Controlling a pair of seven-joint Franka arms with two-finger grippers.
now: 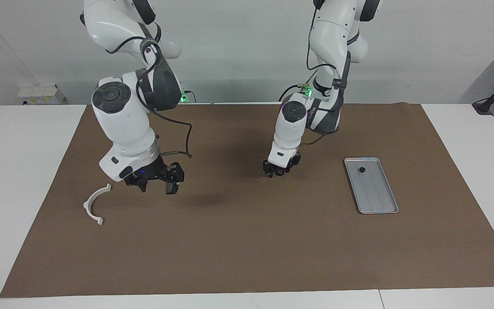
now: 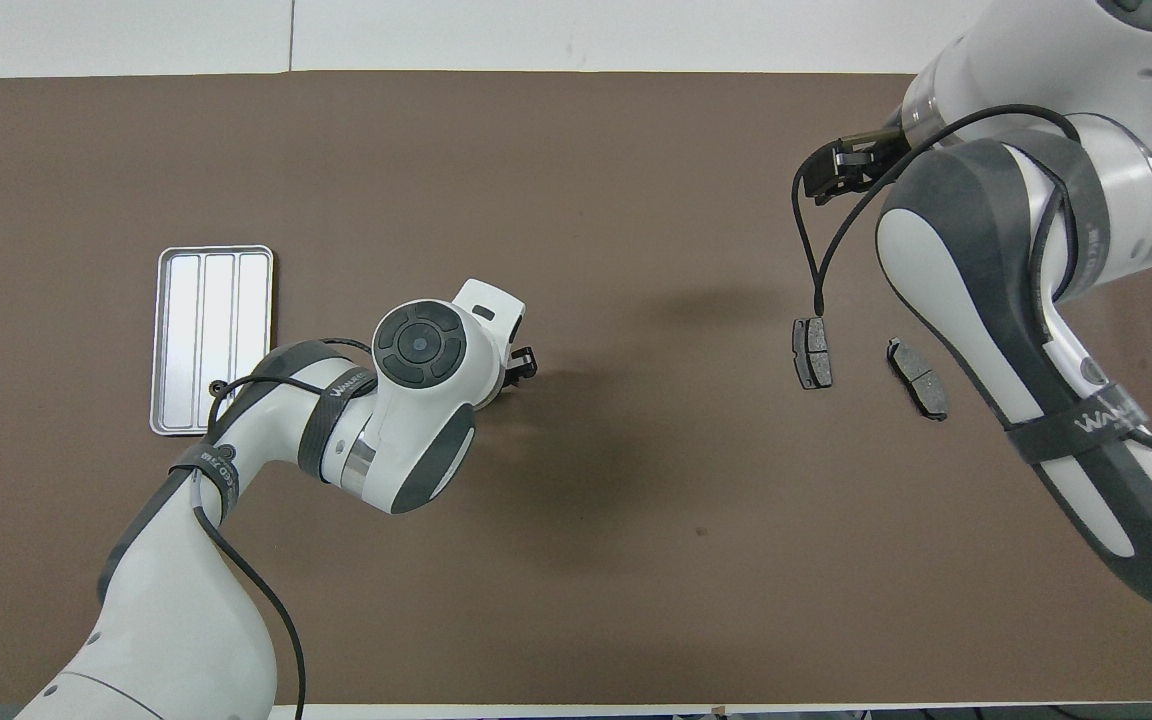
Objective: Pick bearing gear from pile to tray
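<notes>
- The white arc [image 1: 96,204] lies at about 8 o'clock on the brown mat [image 1: 247,240], toward the right arm's end.
- The right gripper [image 1: 158,180] hangs above the mat just beside the arc, fingers spread, holding nothing.
- The left gripper [image 1: 279,169] is low over the mat's centre; whether it holds a part I cannot tell.
- The tray [image 1: 380,201], at 3 o'clock, carries one small black part [image 1: 362,170].
- Two dark pads [image 2: 812,352] lie under the right arm.
- Judged step: fetching another part; next, locate one and descend.
</notes>
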